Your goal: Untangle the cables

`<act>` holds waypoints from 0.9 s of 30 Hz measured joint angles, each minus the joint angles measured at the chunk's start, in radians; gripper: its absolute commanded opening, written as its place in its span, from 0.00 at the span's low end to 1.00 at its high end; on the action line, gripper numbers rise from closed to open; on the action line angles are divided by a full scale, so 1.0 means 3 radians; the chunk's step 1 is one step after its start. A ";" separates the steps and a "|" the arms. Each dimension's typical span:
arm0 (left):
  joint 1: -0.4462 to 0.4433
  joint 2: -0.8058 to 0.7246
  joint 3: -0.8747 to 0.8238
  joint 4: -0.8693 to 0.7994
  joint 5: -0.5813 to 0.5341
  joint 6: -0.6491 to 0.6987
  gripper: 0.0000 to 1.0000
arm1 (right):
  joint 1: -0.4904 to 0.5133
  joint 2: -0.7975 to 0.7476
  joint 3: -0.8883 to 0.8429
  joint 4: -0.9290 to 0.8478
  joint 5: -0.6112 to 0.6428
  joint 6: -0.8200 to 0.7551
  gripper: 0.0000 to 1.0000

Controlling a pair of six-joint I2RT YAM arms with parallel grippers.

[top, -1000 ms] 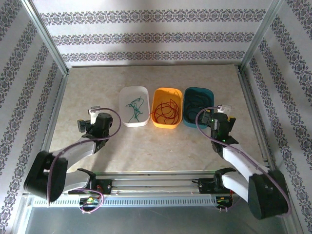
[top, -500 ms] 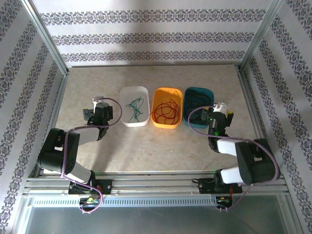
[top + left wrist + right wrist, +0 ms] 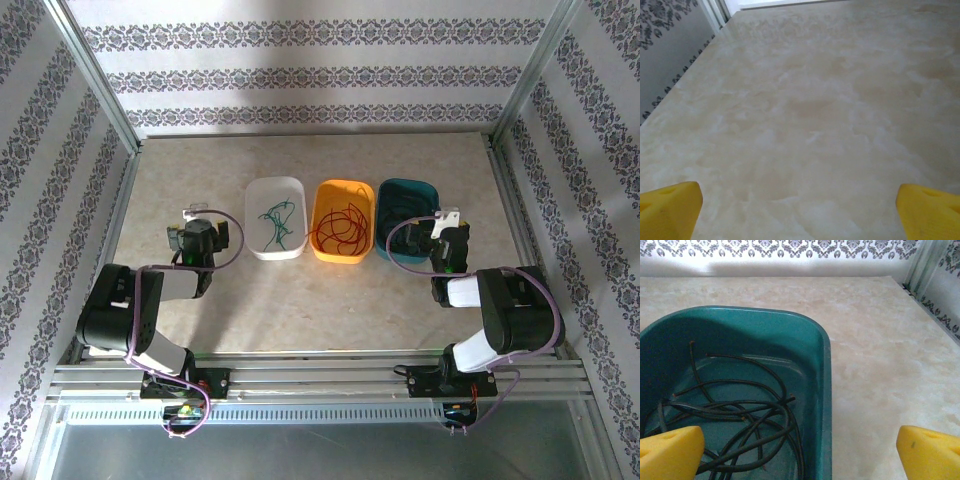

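Red cable (image 3: 341,228) and dark cable (image 3: 725,407) in round coils — green cable (image 3: 277,225) long, near-to-far — left gripper (image 3: 800,212), right gripper (image 3: 800,455) wide apart.

We can read no text, label, brand, number or sign anywhere. The bands on the wallpaper (image 3: 300,80) are ornament only, not lettering.
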 measured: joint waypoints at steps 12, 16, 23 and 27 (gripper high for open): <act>0.0132 0.0193 -0.0226 0.0661 0.0497 0.0042 0.99 | -0.0064 0.0004 0.0114 -0.0053 -0.0053 0.0003 0.98; 0.0145 0.0192 -0.0226 0.0683 0.0532 0.0041 0.99 | -0.0064 0.0003 0.0114 -0.0053 -0.0053 0.0003 0.98; 0.0148 0.0192 -0.0225 0.0696 0.0558 0.0041 0.99 | -0.0064 0.0004 0.0114 -0.0053 -0.0065 0.0003 0.98; 0.0163 0.0192 -0.0225 0.0696 0.0581 0.0041 0.99 | -0.0075 0.0004 0.0116 -0.0056 -0.0118 0.0004 0.98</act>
